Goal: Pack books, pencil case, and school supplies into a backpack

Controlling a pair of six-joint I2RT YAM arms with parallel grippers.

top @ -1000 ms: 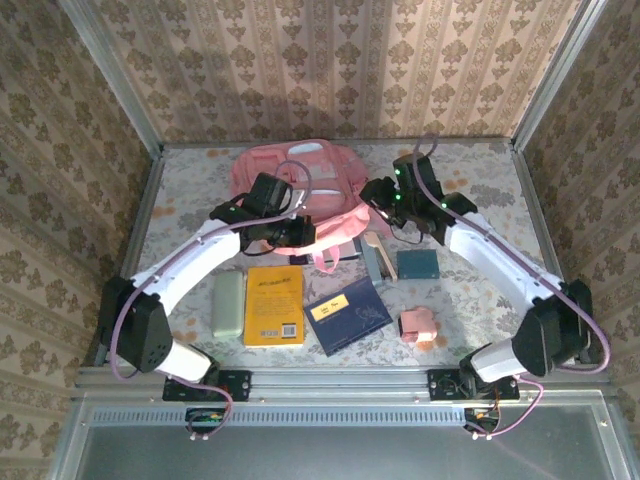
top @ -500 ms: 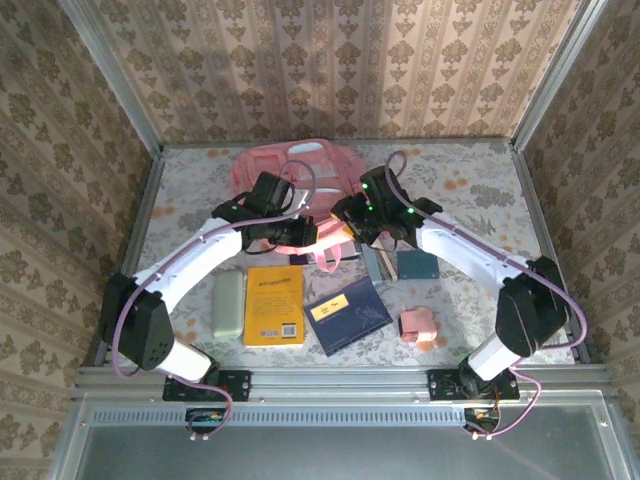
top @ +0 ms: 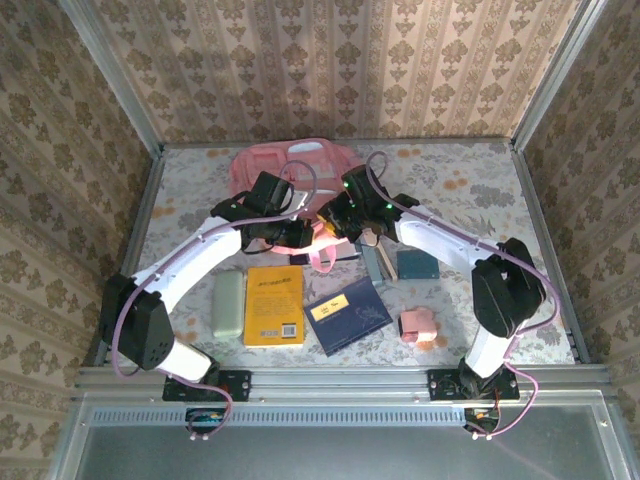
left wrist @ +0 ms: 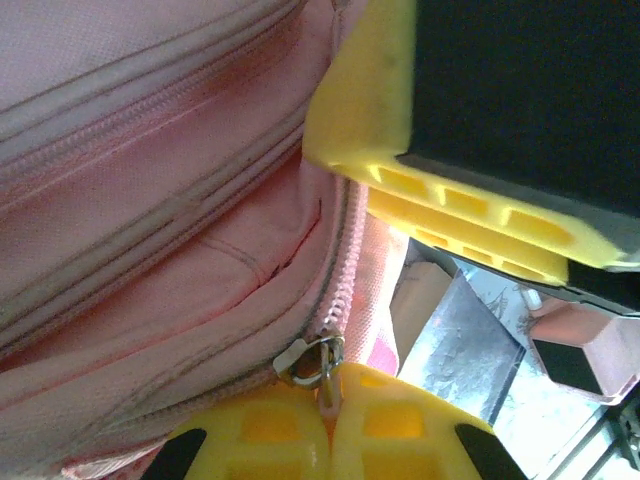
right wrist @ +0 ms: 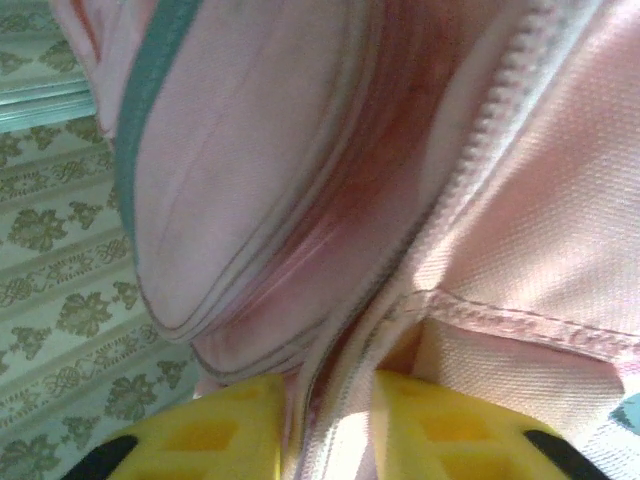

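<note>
Top view taken from above and behind arm bases, aimed down and forward; whole table point(top: 480, 180) covered from afar, backpack point(top: 290, 160) at far middle. Left wrist view carried on left gripper point(top: 300, 236), pressed close against backpack fabric, own yellow fingers point(left wrist: 390, 435) at bottom edge. Right wrist view carried on right gripper point(top: 328, 226), equally close, wall point(right wrist: 50, 250) glimpsed at left. Backpack's near edge shared by all three.
</note>
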